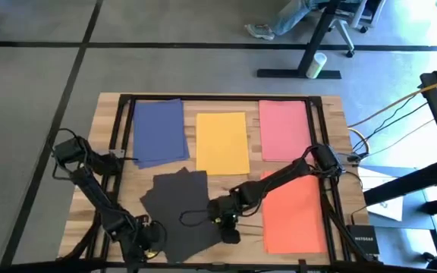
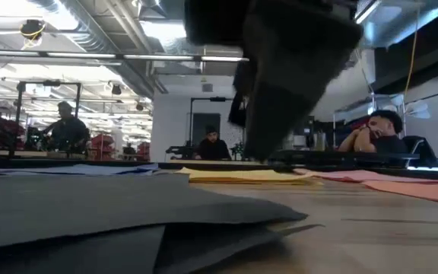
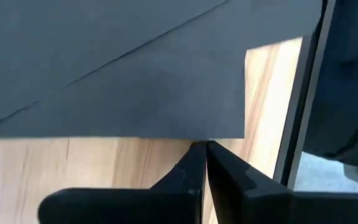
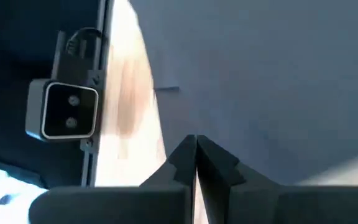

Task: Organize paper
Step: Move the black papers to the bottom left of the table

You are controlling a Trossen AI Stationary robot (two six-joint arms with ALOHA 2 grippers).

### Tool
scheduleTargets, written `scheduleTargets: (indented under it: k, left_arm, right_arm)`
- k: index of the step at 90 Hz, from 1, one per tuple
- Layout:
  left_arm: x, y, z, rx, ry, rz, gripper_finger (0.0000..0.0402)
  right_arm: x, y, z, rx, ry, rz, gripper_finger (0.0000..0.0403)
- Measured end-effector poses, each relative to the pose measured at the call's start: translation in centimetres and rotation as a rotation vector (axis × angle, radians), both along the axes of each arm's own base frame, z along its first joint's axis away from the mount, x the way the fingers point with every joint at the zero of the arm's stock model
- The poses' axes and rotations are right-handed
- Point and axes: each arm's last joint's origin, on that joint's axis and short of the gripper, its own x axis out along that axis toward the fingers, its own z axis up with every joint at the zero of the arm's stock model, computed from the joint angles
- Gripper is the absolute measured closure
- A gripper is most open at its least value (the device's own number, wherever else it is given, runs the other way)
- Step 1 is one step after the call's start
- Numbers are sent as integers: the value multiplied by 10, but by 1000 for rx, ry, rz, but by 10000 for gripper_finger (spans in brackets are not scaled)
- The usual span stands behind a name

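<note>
Matte dark grey paper (image 1: 177, 212) lies smooth on a pale wooden desk (image 1: 105, 163) with visible grain. Blue (image 1: 159, 130), yellow (image 1: 221, 142), pink (image 1: 284, 130) and orange (image 1: 294, 214) sheets look equally matte. Black metal framing (image 1: 118, 125) edges the desk.

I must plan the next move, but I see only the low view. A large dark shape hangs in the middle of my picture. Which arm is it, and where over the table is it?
Observer: It is most likely the right arm. From above, the right end effector is at the right edge of the dark grey paper, between it and the orange paper.
Operator: Thank you. Is it open?
Observer: No. The right wrist view shows it shut, above the dark grey paper.
Operator: And the left arm? I cannot find it.
Observer: The left end effector is at the opposite, left side of the same dark grey paper, also shut, its tips at the paper's edge.
</note>
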Motion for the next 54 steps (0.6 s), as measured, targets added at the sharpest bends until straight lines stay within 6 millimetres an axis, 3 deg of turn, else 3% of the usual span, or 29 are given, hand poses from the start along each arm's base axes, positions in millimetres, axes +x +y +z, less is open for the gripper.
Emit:
scheduleTargets:
  k: [12, 26, 54]
  left_arm:
    - [-3, 0, 0, 11, 24, 8, 401]
    - [-1, 2, -1, 16, 40, -4, 401]
    - [10, 6, -6, 23, 29, -31, 401]
  right_arm:
    - [-6, -7, -1, -132, 58, -22, 403]
    - [-9, -9, -22, -201, 107, -26, 403]
    - [-2, -4, -40, -129, 100, -3, 402]
